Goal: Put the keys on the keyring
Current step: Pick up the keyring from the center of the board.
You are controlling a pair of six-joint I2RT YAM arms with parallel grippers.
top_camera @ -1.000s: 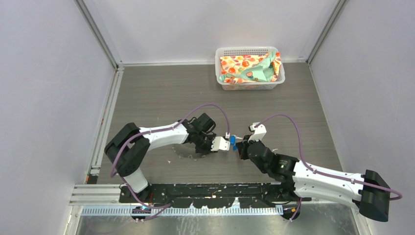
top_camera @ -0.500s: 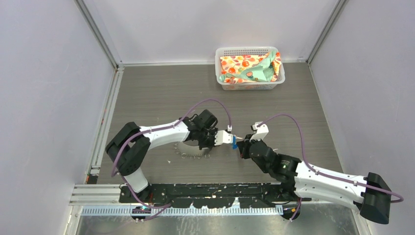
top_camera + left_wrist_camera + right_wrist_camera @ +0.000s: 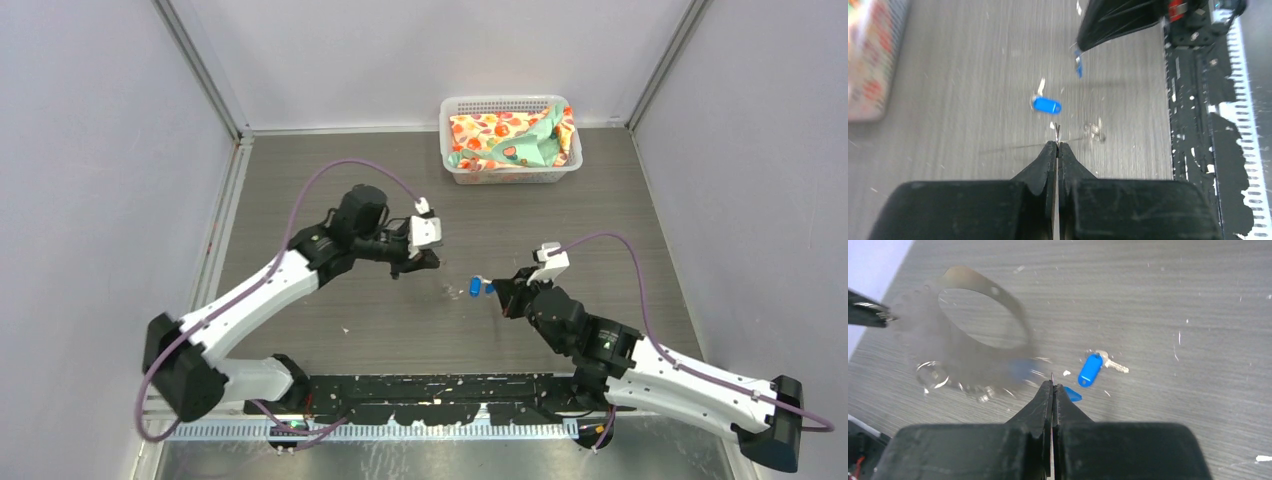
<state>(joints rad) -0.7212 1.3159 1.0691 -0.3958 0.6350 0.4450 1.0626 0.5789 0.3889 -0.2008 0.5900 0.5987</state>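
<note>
My left gripper (image 3: 425, 261) (image 3: 1057, 143) is shut on the keyring (image 3: 979, 335), a wide thin metal loop that hangs blurred above the table; in the left wrist view it shows only as a thin edge-on line (image 3: 1020, 146). One blue-headed key (image 3: 473, 290) (image 3: 1046, 104) (image 3: 1091, 370) lies flat on the table between the two grippers. My right gripper (image 3: 496, 291) (image 3: 1052, 382) is shut on the other key (image 3: 1078, 64), whose blue head (image 3: 1072, 394) pokes out beside the fingertips. The two grippers are apart.
A white basket (image 3: 455, 172) with patterned cloth stands at the back of the table. A black perforated rail (image 3: 440, 395) (image 3: 1198, 100) runs along the near edge. Small white specks dot the grey tabletop (image 3: 300, 180).
My left gripper has closed, then risen, carrying the keyring. The right gripper has shifted slightly right.
</note>
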